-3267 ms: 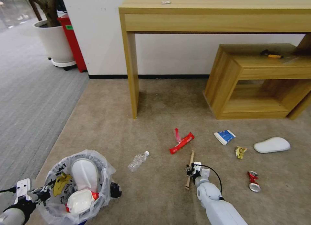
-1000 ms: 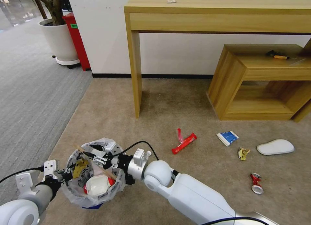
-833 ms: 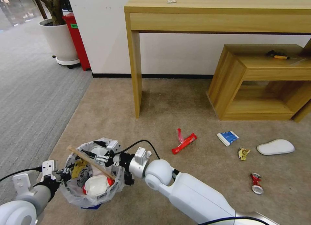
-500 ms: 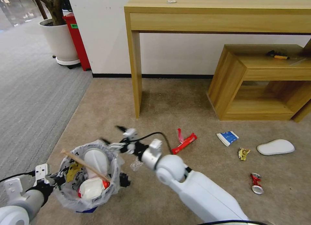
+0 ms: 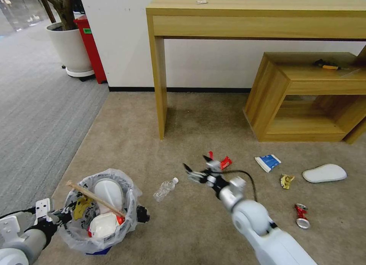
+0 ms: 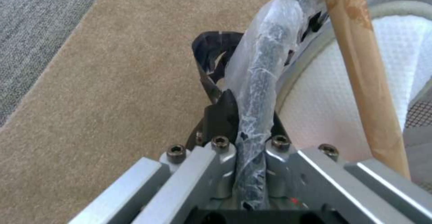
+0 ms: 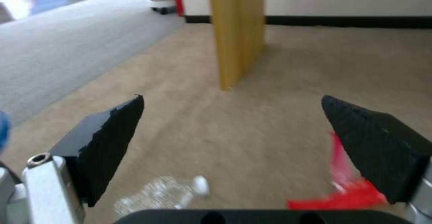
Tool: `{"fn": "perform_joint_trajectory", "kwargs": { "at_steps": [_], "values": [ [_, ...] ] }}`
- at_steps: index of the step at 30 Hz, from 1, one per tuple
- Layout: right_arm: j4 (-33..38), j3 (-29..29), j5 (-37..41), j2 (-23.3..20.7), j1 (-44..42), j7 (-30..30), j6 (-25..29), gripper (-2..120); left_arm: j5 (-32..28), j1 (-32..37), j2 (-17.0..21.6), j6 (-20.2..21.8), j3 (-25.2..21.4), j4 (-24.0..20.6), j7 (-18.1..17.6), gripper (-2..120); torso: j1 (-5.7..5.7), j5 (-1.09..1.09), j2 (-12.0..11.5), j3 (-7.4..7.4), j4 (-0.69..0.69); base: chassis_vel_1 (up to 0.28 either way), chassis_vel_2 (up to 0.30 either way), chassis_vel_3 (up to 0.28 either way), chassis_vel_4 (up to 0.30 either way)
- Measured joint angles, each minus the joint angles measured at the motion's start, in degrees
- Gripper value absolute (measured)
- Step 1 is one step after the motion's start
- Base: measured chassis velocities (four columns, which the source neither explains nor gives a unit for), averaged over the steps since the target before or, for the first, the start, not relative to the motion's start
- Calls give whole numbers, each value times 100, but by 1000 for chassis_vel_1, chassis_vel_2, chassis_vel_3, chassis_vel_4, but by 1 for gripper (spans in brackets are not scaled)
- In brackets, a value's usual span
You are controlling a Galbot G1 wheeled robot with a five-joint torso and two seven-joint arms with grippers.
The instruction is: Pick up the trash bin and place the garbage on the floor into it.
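Note:
The trash bin [image 5: 100, 215] hangs at the lower left, its bag-covered rim [image 6: 259, 82] pinched by my shut left gripper [image 5: 57, 216] [image 6: 238, 116]. A wooden stick [image 5: 95, 199] [image 6: 360, 65] lies across its top, over a white insole [image 5: 108, 192] [image 6: 333, 92]. My right gripper [image 5: 196, 169] [image 7: 238, 132] hovers open and empty above the floor [image 5: 198, 127], between a clear bottle [image 5: 164, 188] [image 7: 166, 190] and a red wrapper [image 5: 225, 162] [image 7: 346, 193]. Farther right lie a blue-white packet [image 5: 268, 162], a yellow wrapper [image 5: 284, 180], another white insole [image 5: 324, 173] and a crushed can [image 5: 300, 216].
A tall wooden console table [image 5: 259, 13] stands against the wall, its leg [image 5: 160, 85] [image 7: 236, 31] ahead of the right gripper. A low wooden shelf [image 5: 305, 101] sits at the right. A white plant pot [image 5: 72, 47] and red box [image 5: 91, 51] stand on grey striped carpet [image 5: 34, 105].
My right gripper carried the wooden stick from the floor to the bin, let it go there, then swung back right over the carpet, open. The bin shifted slightly.

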Motion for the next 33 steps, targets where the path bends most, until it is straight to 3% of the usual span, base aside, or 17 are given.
{"fn": "perform_joint_trajectory", "kwargs": {
  "at_steps": [5, 14, 33],
  "values": [
    [136, 385, 10, 23, -312, -88, 154, 100, 10, 6, 19, 0, 9, -14, 23, 1, 0, -1, 1, 0, 1, 0, 0, 0, 0],
    [72, 127, 47, 202, 19, 46, 132, 100, 12, 34, 39, 0, -21, -121, 33, 1, -1, 0, 1, 0, 1, -10, 58, 1, -55],
    [-203, -129, 82, 268, 79, 103, 85, 100, 3, 17, 13, 0, -35, -76, 63, 1, 0, -2, 0, 1, 1, -17, 245, 13, -236]
  ]
}}
